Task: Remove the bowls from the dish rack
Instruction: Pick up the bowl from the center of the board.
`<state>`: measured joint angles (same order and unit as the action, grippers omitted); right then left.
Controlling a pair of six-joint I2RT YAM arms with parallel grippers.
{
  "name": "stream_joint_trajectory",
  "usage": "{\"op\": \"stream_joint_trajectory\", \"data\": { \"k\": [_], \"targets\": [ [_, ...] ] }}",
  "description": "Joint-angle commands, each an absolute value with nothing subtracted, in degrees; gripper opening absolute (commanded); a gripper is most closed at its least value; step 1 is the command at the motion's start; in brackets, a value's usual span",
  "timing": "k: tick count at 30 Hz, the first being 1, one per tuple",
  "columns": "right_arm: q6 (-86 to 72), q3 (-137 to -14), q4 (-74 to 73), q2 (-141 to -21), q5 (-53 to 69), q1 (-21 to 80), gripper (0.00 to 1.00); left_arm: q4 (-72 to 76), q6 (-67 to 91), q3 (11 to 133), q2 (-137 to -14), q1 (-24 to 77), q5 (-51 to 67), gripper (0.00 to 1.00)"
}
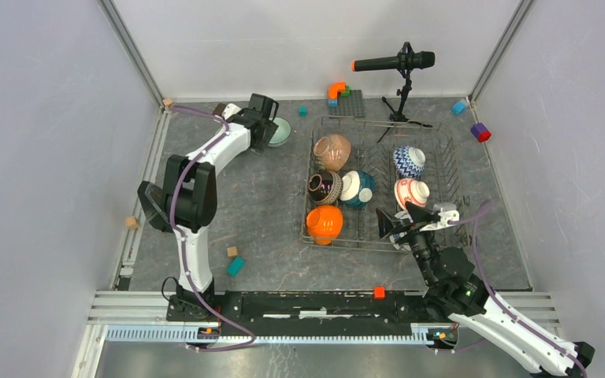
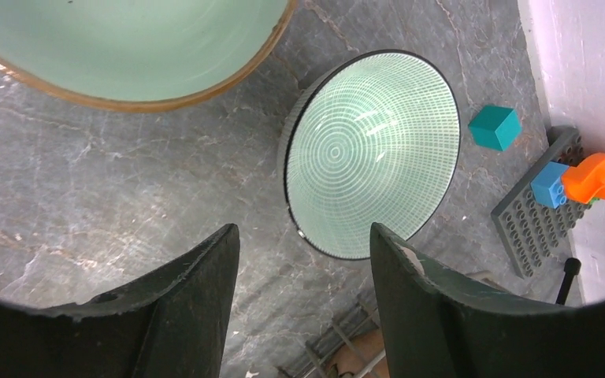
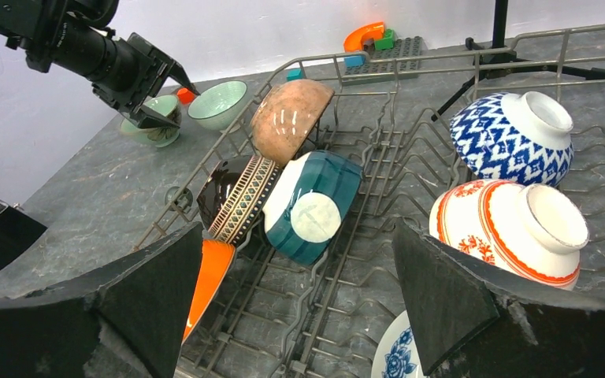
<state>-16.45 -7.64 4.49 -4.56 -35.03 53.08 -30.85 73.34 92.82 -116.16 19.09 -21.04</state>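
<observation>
The grey wire dish rack [image 1: 450, 206] holds a brown speckled bowl [image 1: 332, 151], a dark striped bowl [image 1: 323, 187], a teal bowl [image 1: 358, 189], an orange bowl [image 1: 324, 224], a blue-white zigzag bowl [image 1: 409, 161] and a red-white bowl [image 1: 411, 193]. My right gripper [image 1: 398, 226] is open and empty over the rack's near right, above a blue-flowered white bowl [image 3: 398, 354]. My left gripper [image 2: 303, 236] is open and empty above the table at the far left. Below it sit a pale green bowl [image 2: 126, 47] and a green gridded bowl [image 2: 370, 150].
A microphone on a stand [image 1: 400, 71] stands behind the rack. A grey studded plate [image 1: 348, 102] with an orange piece lies at the back. Small toy blocks lie about: teal [image 1: 235, 266], blue [image 1: 459, 106], purple and red [image 1: 480, 132]. Walls enclose the table.
</observation>
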Motion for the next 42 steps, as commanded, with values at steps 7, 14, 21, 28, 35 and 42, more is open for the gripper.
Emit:
{"op": "stream_joint_trajectory", "data": {
  "k": [7,14,21,28,35,42],
  "targets": [
    [-17.0,-7.8,4.1,-4.3,-36.4,53.0,0.94,-33.0,75.5,99.9,-122.6,18.9,-24.1,0.55],
    [-16.9,-7.7,4.1,-4.4,-36.6,53.0,0.94,-33.0,74.9,100.9,-124.2,18.9,-24.0,0.48],
    [-17.0,-7.5,4.2,-4.7,-36.5,53.1,0.94,-32.6,74.4,99.8,-124.2,18.8,-23.3,0.36],
    [-17.2,-7.5,4.5,-5.1,-36.2,53.1,0.94,-30.8,73.3,98.9,-121.8,18.8,-22.1,0.05],
    [-17.1,-7.7,4.2,-5.1,-35.9,53.1,0.94,-26.4,70.7,94.6,-110.6,17.7,-21.3,0.02],
    [-17.1,-7.3,4.8,-5.8,-35.3,53.0,0.94,-27.4,66.9,88.4,-99.3,10.8,-21.5,0.02]
  ]
}}
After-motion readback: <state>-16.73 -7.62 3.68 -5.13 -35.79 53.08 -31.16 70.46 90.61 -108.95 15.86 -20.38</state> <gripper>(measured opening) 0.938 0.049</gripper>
